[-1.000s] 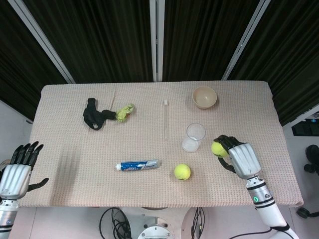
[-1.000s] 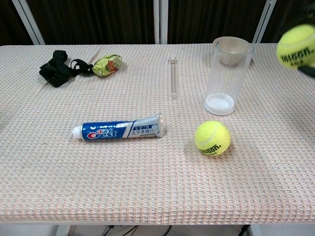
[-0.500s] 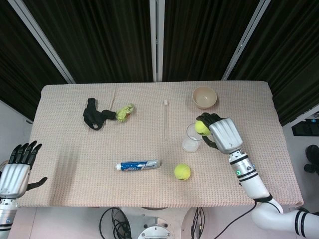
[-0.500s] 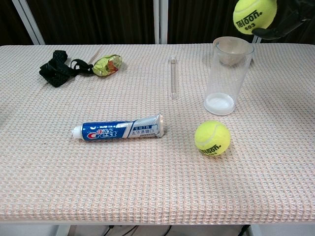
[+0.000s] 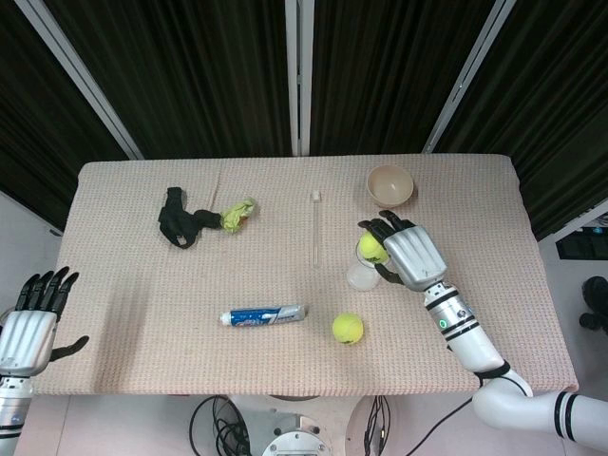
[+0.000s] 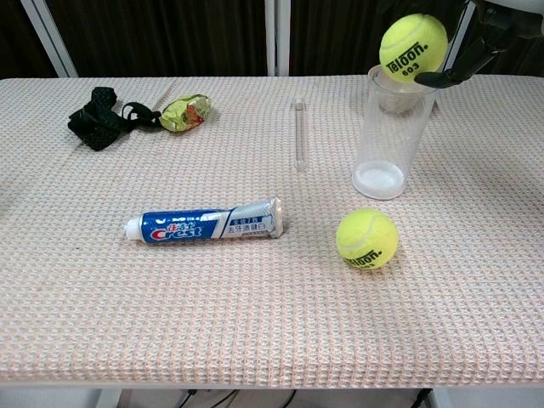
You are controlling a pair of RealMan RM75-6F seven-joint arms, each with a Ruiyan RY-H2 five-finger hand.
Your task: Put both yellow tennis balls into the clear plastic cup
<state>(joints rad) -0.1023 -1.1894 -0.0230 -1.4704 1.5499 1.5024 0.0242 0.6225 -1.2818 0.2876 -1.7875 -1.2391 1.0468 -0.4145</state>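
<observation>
Your right hand (image 5: 410, 255) holds one ball (image 6: 413, 48) with its fingers curled around it, right at the mouth of the cup (image 6: 393, 133). In the chest view the ball's lower edge sits at the cup's rim, and only the dark fingers (image 6: 466, 61) show behind and beside it. The head view has the ball over the cup's opening, with the back of your hand just to its right. The cup stands upright on the table (image 5: 133, 285), and nothing lies inside it.

The other ball (image 5: 348, 329) rests on the cloth near the front edge, in front of the cup and apart from it. Its printed side faces the chest camera.

Your left hand (image 5: 33, 318) is off the table's left front corner, fingers spread, holding nothing. The chest view does not show it.

A toothpaste tube (image 5: 264, 314) lies flat to the left of the loose ball, cap end pointing left. A thin clear tube (image 5: 315, 228) lies left of the cup, pointing toward the far edge. A beige bowl (image 5: 389, 185) sits behind the cup near the far edge. Over on the far left a black strap (image 5: 179, 218) lies tangled, touching a crumpled yellow-green wrapper (image 5: 237, 214) on its right.
</observation>
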